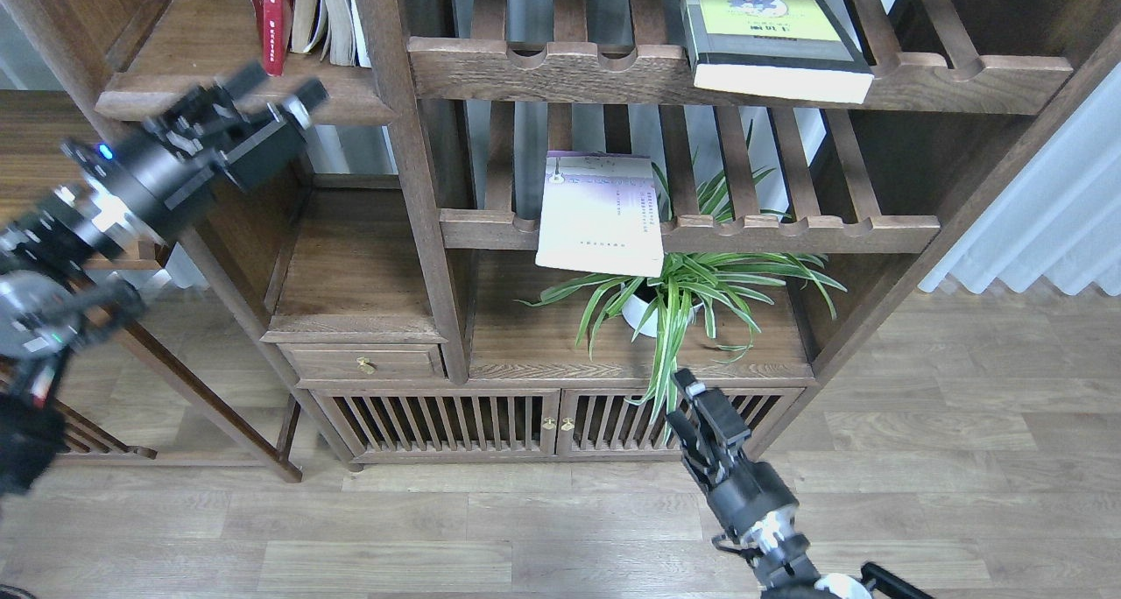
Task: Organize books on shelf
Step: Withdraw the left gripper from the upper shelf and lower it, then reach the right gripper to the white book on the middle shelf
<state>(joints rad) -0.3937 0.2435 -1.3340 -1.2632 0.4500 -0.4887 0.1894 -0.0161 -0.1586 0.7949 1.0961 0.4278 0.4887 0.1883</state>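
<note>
Right gripper [698, 412], fingers open and empty, sits below the lavender paperback [601, 212], which lies long axis front-to-back, nearer it than the left.

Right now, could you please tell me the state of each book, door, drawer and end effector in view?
Red paperback: upright on solid shelf.
Lavender-white paperback: flat, overhanging slatted rack.
Thick yellow-green book: flat, overhanging.
Slatted cabinet doors: closed.
Small drawer: closed.
Left end effector: open, empty.
Right end effector: empty.
</note>
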